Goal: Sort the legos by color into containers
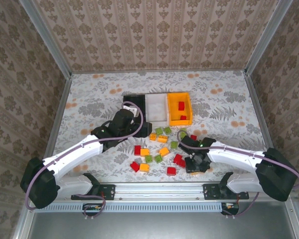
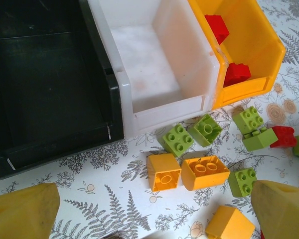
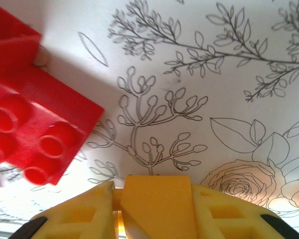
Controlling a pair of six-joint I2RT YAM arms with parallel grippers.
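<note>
While hanging released, pads spread wide, holds nothing at the left gripper. Ahead and to its left, the black bin; straight ahead, the white bin; ahead to the right, the orange-yellow bin with two red legos inside. Just beyond its fingertips, loose green legos and orange legos on the table. Further right, at the right gripper, clenches an orange brick between the pads, low over the table. Ahead and left of it, a loose red lego.
</note>
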